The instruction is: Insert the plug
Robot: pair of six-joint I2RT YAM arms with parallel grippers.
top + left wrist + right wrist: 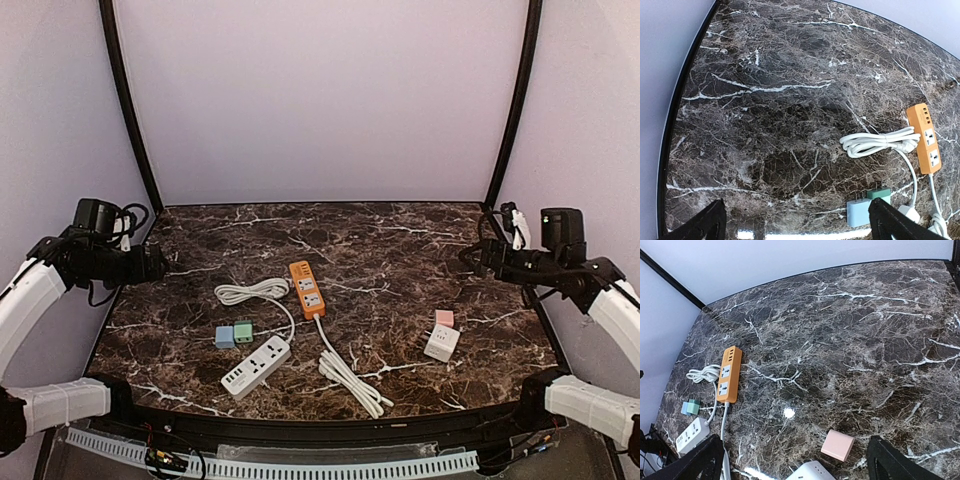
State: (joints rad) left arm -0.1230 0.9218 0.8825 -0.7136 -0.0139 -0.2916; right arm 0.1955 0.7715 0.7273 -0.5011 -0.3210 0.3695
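Note:
An orange power strip (pixel 307 289) lies mid-table, its white cable coiled (pixel 350 378) near the front. A white power strip (pixel 256 367) lies front left. Beside it are a blue plug (pixel 224 337) and a green plug (pixel 243 330), prongs showing in the left wrist view (pixel 858 213). A pink plug (pixel 444 318) and a white adapter (pixel 441 343) sit on the right. My left gripper (pixel 155 265) hangs open and empty over the left edge. My right gripper (pixel 472 255) is open and empty above the right edge, the pink plug (pixel 837 445) below it.
A second white cable coil (pixel 252 291) lies left of the orange strip (pixel 926 145). Black frame posts (pixel 130 110) rise at the back corners. The table's front rim (pixel 300 425) runs along the bottom, with a slotted white cable duct under it.

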